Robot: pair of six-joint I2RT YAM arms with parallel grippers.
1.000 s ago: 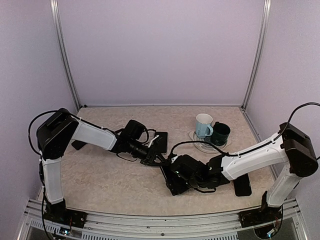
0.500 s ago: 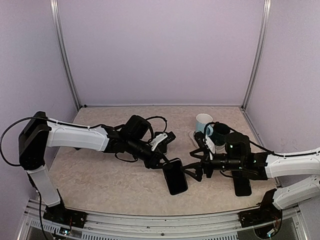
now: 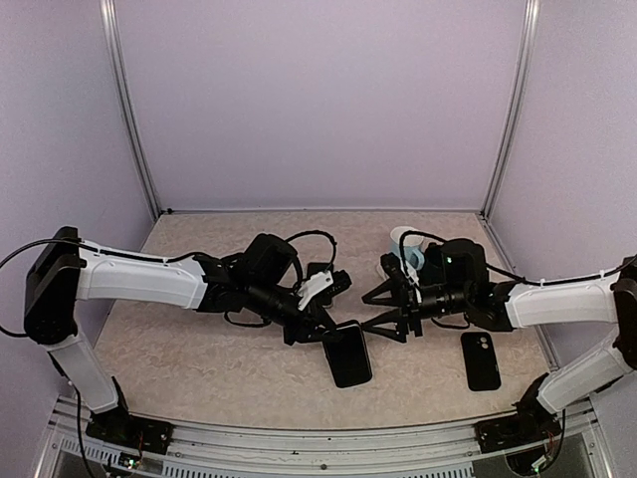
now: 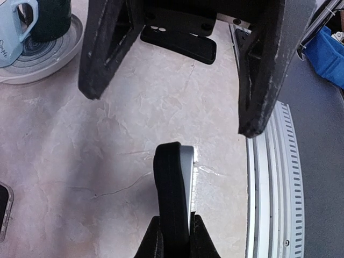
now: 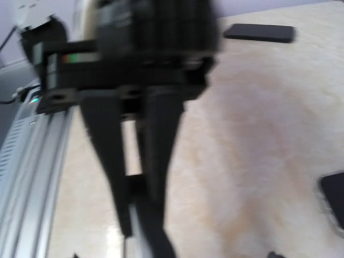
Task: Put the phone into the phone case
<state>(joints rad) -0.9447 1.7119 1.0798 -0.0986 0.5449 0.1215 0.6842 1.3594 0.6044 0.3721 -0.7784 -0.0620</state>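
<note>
The phone, seemingly already seated in its black case, is pinched by one edge in the left end effector, low over the counter, probably to steady it. The right end effector faces it, jaws wide, empty.

— Is there any writing to read anywhere?

— In one spot only. In the left wrist view, the pale blue mug in the top left corner carries a slanted script word in dark letters low on its side.

— What does it say?

— It looks like "Simple". It sits hard against the frame edge, so I would not swear to every letter.

— And from above?

— The same mug is too small there for its lettering to be made out. The right wrist view is smeared with blur, so nothing in it is legible.
</note>
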